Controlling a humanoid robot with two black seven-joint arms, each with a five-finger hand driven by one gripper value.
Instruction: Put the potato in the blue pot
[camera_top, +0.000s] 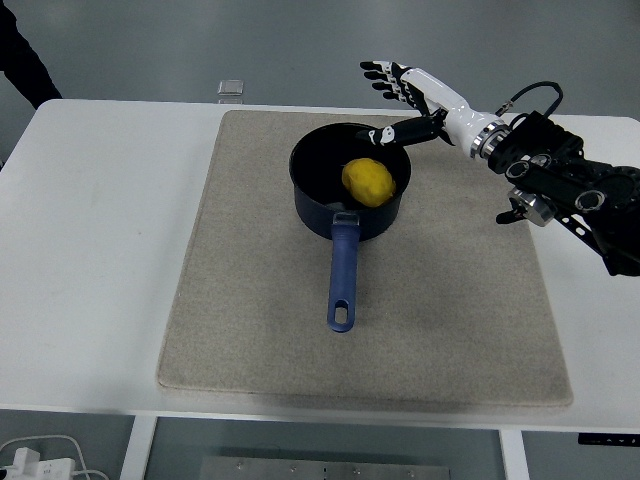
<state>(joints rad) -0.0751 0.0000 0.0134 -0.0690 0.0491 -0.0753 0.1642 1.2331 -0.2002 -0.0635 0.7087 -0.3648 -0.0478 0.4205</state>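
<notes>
Head view: a smooth, rounded yellow potato (368, 182) lies inside the blue pot (345, 197), toward its right wall, on the mat (250, 300). The right hand (412, 95) hangs just above the pot's far-right rim, fingers spread, holding nothing.

From where I stand, nothing here can be read: no words, brand marks, numbers or signs show on the blue pot (348, 190), the potato (368, 182), the mat (250, 300) or the desk (90, 250). The right hand (412, 98) and its black arm carry no legible print either.
</notes>
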